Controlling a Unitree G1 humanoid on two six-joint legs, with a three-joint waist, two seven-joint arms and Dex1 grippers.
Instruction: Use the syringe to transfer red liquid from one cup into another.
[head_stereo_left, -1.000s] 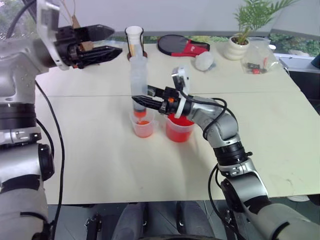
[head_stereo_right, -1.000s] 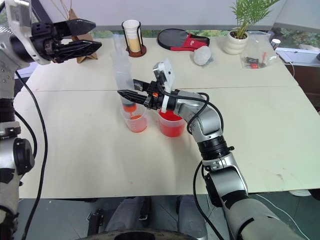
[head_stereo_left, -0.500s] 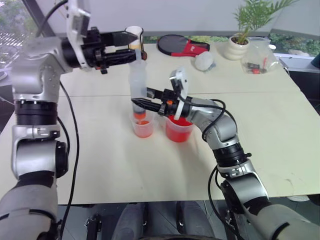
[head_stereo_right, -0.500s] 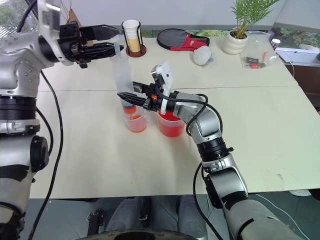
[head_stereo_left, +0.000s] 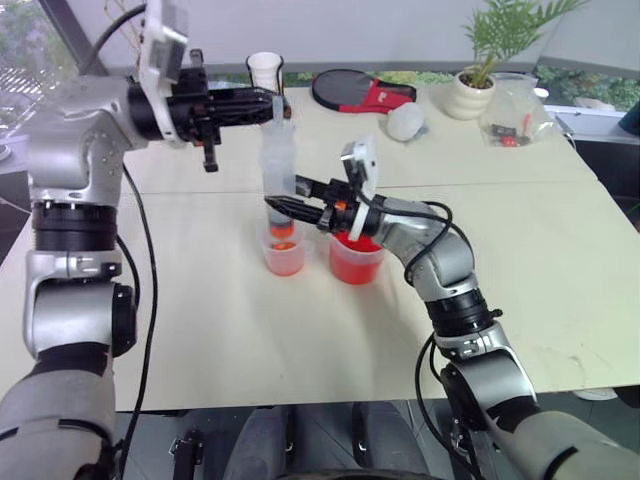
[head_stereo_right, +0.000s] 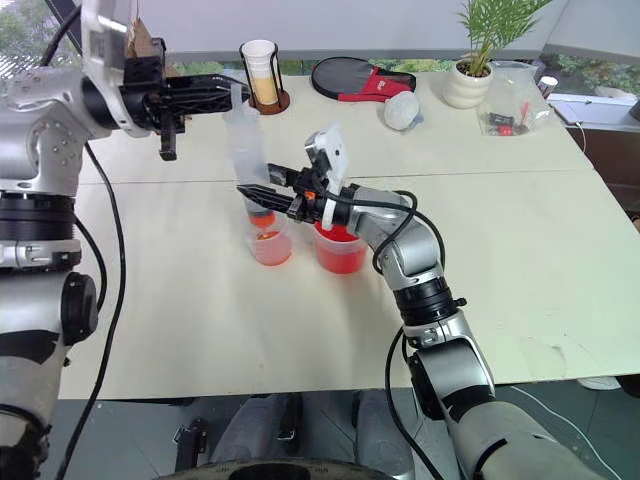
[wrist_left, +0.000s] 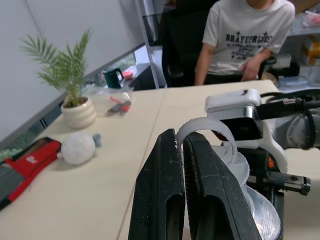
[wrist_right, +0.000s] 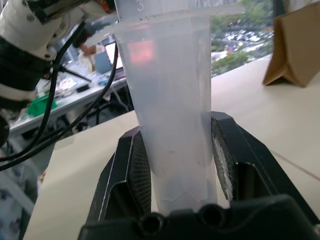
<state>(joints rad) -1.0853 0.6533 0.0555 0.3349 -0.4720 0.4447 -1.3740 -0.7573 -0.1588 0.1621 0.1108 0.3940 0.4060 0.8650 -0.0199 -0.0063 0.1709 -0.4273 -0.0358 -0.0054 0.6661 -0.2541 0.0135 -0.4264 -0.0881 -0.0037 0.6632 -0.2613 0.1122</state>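
- The syringe (head_stereo_left: 278, 165) stood upright, its orange tip in the smaller cup (head_stereo_left: 284, 250) near the desk's (head_stereo_left: 200, 320) centre.
- The right claw (head_stereo_left: 283, 206) was clamped around its lower barrel.
- The left claw (head_stereo_left: 268, 103) was pressed together on the plunger top.
- The red-filled beaker (head_stereo_left: 357, 258) sat just beside the cup at 3 o'clock.

Syringe (head_stereo_left: 278, 165) above cup (head_stereo_left: 284, 252) (beaker (head_stereo_left: 357, 258) right)
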